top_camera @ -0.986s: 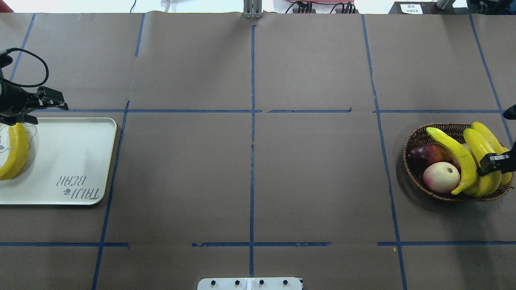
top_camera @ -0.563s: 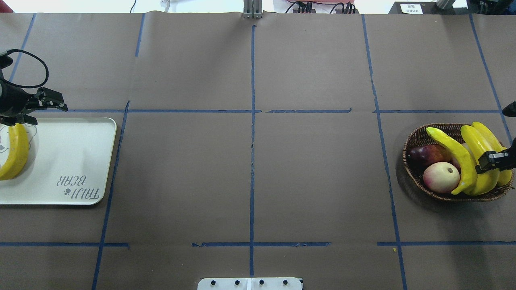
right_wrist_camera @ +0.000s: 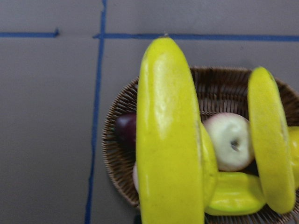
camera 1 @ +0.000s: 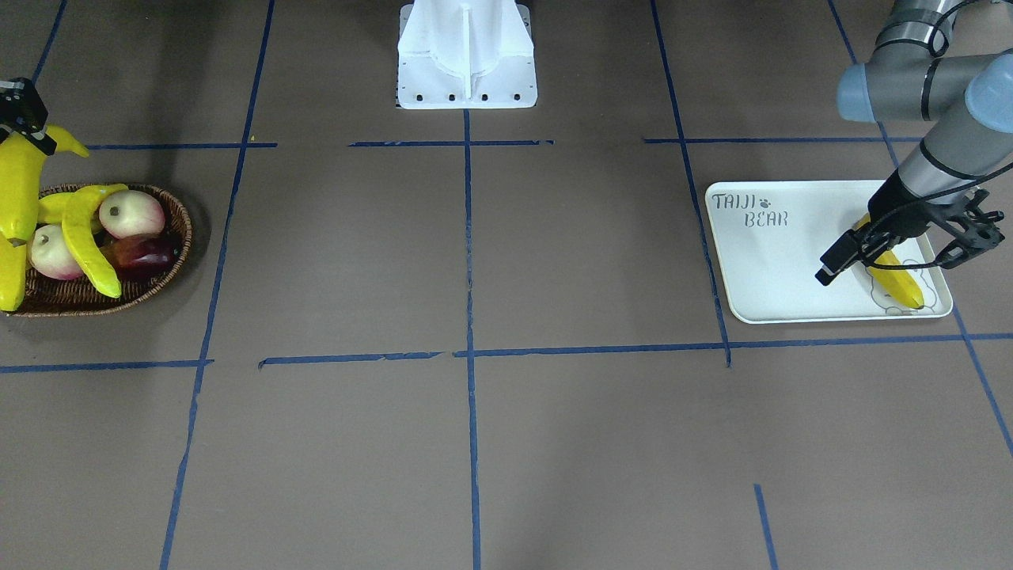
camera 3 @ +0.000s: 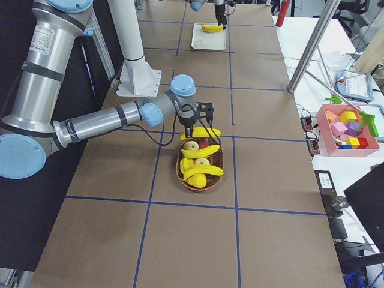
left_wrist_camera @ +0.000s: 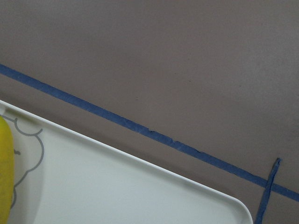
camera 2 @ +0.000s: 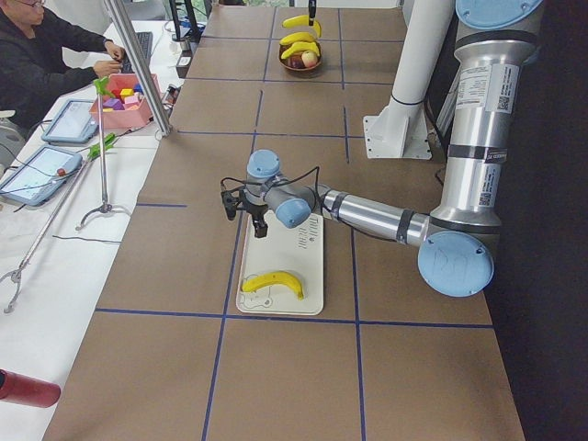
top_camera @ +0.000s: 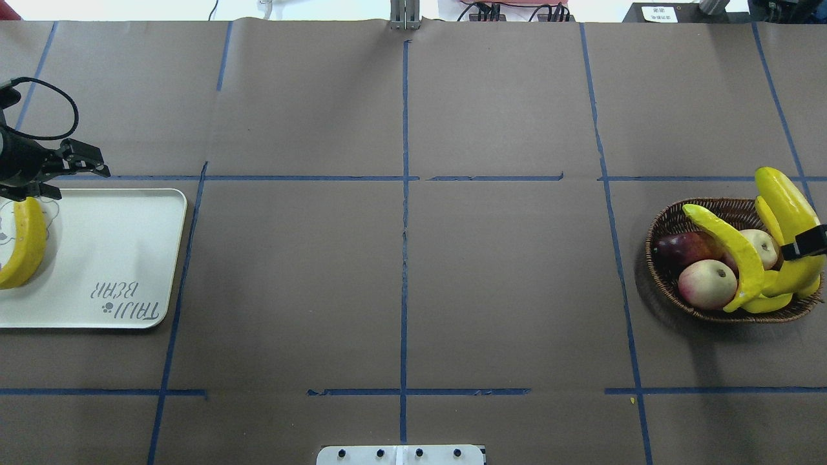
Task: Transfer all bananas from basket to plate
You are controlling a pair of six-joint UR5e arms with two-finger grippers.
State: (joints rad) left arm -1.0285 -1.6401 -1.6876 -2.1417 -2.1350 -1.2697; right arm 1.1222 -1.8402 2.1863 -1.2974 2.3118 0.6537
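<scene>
A smooth, bright yellow banana (top_camera: 782, 197) hangs lifted just above the basket (top_camera: 665, 223), pinched near its middle by the right gripper (top_camera: 803, 243), while two more bananas (top_camera: 730, 248) lie in the wicker among round fruit (top_camera: 707, 284). A fourth banana (top_camera: 22, 242) lies at the outer end of the plate (top_camera: 116, 232), off to one side of the left gripper (top_camera: 77, 182), which is spread wide and holds nothing. Basket and plate sit at opposite ends of the table (top_camera: 400, 290), each close to its edge, with taped brown paper between them.
</scene>
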